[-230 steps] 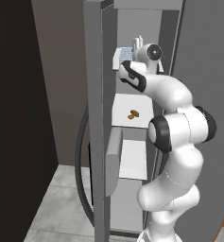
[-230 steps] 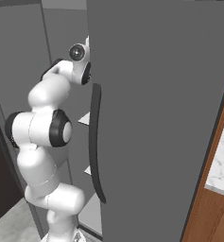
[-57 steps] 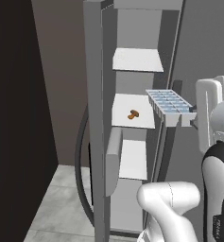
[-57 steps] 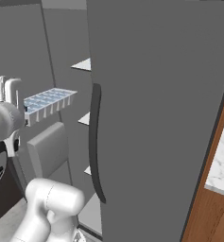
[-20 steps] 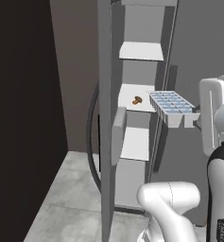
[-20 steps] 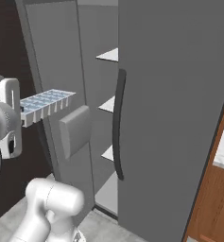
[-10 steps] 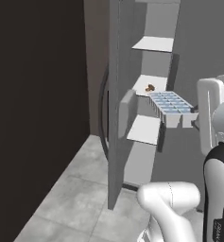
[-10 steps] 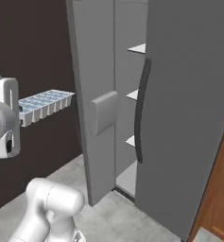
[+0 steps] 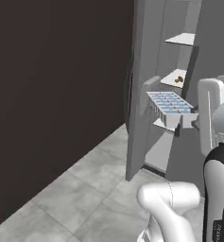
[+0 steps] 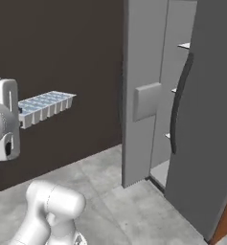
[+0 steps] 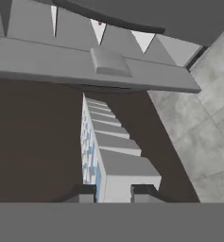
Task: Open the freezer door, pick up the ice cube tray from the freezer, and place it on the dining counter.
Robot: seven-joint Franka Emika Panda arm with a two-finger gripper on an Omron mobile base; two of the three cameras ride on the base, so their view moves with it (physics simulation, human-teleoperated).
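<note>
White, glossy arm (image 9: pixel 170 203) of rounded tubular links, swelling into bulbous joints; dark, nearly black joint band (image 9: pixel 219 189) between white shells, with faint pale lettering low on it. Flat white hand block (image 9: pixel 211 111) with rounded corners. Two small dark finger tips (image 11: pixel 144 191), squared off

The ice cube tray (image 9: pixel 169 106) is pale blue with grey-white walls. The freezer door (image 10: pixel 138 91) is matte grey, its shelves (image 9: pixel 180 39) white. The floor (image 9: pixel 80 196) is grey tile.

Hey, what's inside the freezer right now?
White shelves show inside the freezer, and a small brown item sits on one. The closed door beside the opening hides the rest.
</note>
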